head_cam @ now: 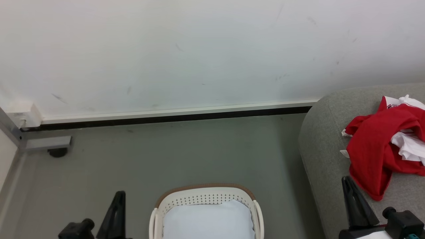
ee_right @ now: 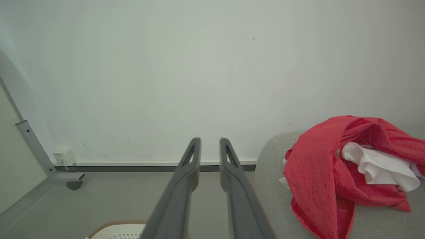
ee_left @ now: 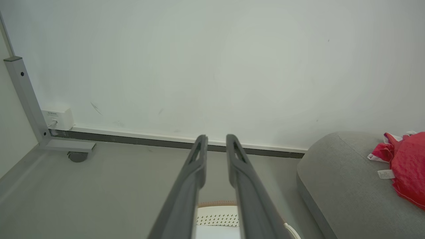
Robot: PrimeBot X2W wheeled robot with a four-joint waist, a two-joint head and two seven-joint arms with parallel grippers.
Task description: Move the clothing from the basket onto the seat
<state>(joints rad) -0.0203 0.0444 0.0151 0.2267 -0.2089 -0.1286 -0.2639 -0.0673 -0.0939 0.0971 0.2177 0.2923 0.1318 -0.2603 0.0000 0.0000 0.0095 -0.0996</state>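
Clothing (head_cam: 372, 149) lies clear of my jaws; left jaws and right jaws both stand narrowly parted, pinching nothing; between them, near, sits the basket (head_cam: 206, 197), its base covered by a white cloth; the red heap rests right, on the seat (head_cam: 322, 139).

One basket (head_cam: 206, 198), one seat (head_cam: 323, 146), one heap of clothing (head_cam: 372, 149), one left hand (ee_left: 216, 137), one right hand (ee_right: 210, 141), one caster (head_cam: 57, 152)

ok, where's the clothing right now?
Head view, right side: the clothing lies in a heap on the seat, near its rounded end. The basket stands on the floor to its left.
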